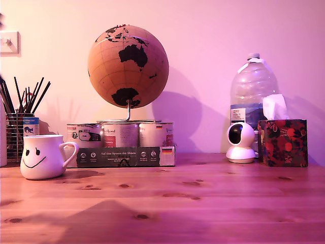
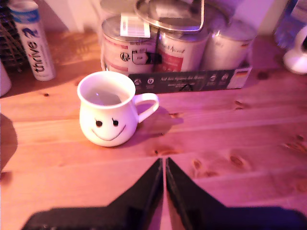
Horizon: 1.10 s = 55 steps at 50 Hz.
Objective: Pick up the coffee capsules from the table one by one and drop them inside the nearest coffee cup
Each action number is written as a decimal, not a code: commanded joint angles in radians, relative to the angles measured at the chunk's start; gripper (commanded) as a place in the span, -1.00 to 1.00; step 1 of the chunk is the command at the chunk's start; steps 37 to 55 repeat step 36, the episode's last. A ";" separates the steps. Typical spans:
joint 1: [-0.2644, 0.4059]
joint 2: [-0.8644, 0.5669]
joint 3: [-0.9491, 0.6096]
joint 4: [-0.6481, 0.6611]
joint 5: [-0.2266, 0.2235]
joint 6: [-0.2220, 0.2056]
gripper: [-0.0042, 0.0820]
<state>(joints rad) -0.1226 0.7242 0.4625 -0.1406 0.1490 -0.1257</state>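
Note:
The coffee cup (image 1: 42,156) (image 2: 107,115), a round white mug with a black smiley face and one loop handle, stands upright on the wooden table (image 1: 203,198) (image 2: 230,129) at the exterior view's left. In the wrist view my gripper (image 2: 164,163) hovers over bare planks a short way in front of the cup, beside its handle. The two black fingers (image 2: 144,191) meet at their tips, shut with nothing seen between them. No coffee capsules show on the table in either view. The arm itself is outside the exterior view.
Behind the cup, a tray of silver tins (image 1: 122,145) (image 2: 177,52) carries a cork globe (image 1: 128,66). A mesh pencil holder (image 1: 15,127) and a white tube (image 2: 33,43) stand at the far left; a small white camera (image 1: 240,143), a water bottle (image 1: 252,91) and a tissue box (image 1: 282,142) stand at the right.

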 commanded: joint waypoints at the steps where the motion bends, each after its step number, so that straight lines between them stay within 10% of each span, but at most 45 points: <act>1: -0.002 -0.054 -0.053 0.015 -0.001 -0.006 -0.94; 33: -0.002 -0.579 -0.151 -0.199 -0.048 -0.024 -0.94; 55: -0.002 -0.604 -0.151 -0.218 -0.048 -0.024 -0.94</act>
